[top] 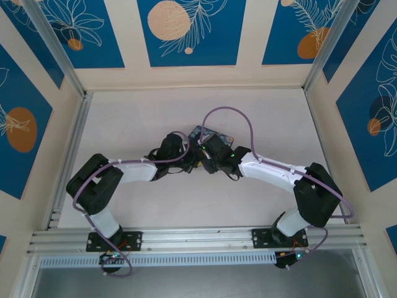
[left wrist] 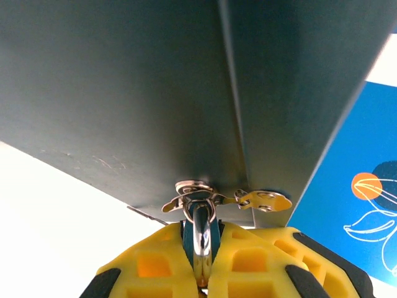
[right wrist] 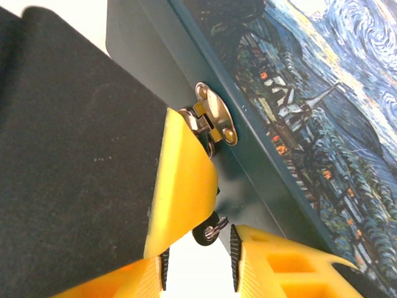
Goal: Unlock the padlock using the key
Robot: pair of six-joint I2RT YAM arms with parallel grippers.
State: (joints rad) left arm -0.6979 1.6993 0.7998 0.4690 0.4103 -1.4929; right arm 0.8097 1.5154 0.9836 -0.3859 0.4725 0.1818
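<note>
Firmly shut, the left gripper (left wrist: 201, 264) pinches the padlock (left wrist: 202, 230) between its yellow fingers (left wrist: 155, 267). The lock's body is buried between them and only the shiny shackle shows. The padlock's long axis runs straight out of that gripper toward the box (left wrist: 124, 93). The shackle's loop points away from the wrist and passes through the staple of the hasp (left wrist: 195, 190) on the box's front wall. The right gripper (right wrist: 198, 257) has its jaws parted, with pale counter (right wrist: 192, 273) showing between the ribbed pads (right wrist: 234, 248). Just at their tips sits a small dark round piece with a silvery bit on it, which reads as the head of the key (right wrist: 211, 231). It lies just past the end of the left gripper's yellow finger, roughly in line with the hidden padlock. Its blade cannot be seen, so which way it points I cannot tell. It is close to one pad and apart from the other, so it is not pinched. The box is a dark teal tin with a swirling night-sky painting on its lid. The lid is down with the hasp across the seam, and nothing of the inside shows. From above, both arms meet beside the box near the middle of the counter.
</note>
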